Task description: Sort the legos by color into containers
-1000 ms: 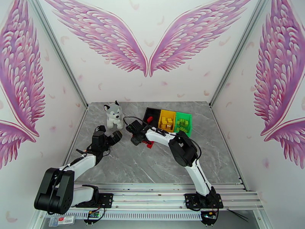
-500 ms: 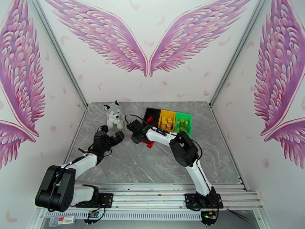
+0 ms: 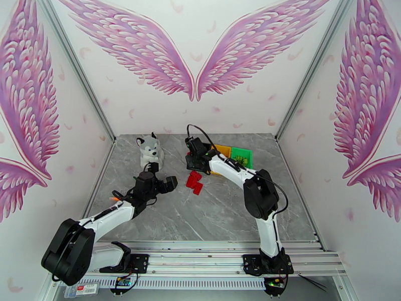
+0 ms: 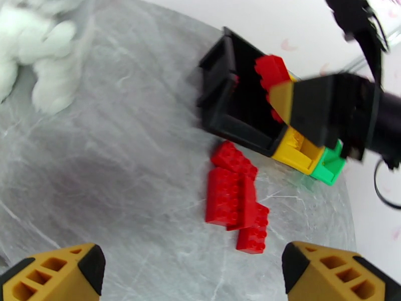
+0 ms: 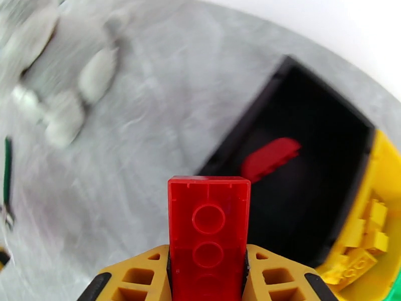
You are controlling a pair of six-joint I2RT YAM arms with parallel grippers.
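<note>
Right gripper point(image 5: 209, 269), bottom centre of its wrist view, is closed to a narrow gap on a red lego brick point(image 5: 209, 216), pinched between its yellow pads point(image 5: 280, 274); the brick stands upright with its hollow underside to the camera. The black bin point(image 5: 321, 116) fills the right half of that frame just beyond the brick, with another red piece point(image 5: 269, 159) lying inside it. Joined to the black bin at lower right is the yellow bin point(image 5: 383, 156), holding a heap of yellow bricks point(image 5: 363, 237). In the overhead view the green bin point(image 3: 241, 150) ends the row at centre right, with green bricks point(image 3: 241, 159) inside.

Left gripper point(image 4: 193, 267) has its jaws spread wide and holds nothing; its two fingertips sit in the bottom corners of the left wrist view. Between them, mid-frame, a cluster of loose red bricks point(image 4: 233, 201) lies touching one another on the grey marbled table point(image 3: 225, 211), just below the black bin. A husky plush point(image 3: 149, 150) sits upright at centre left of the overhead view, well apart from the bins
</note>
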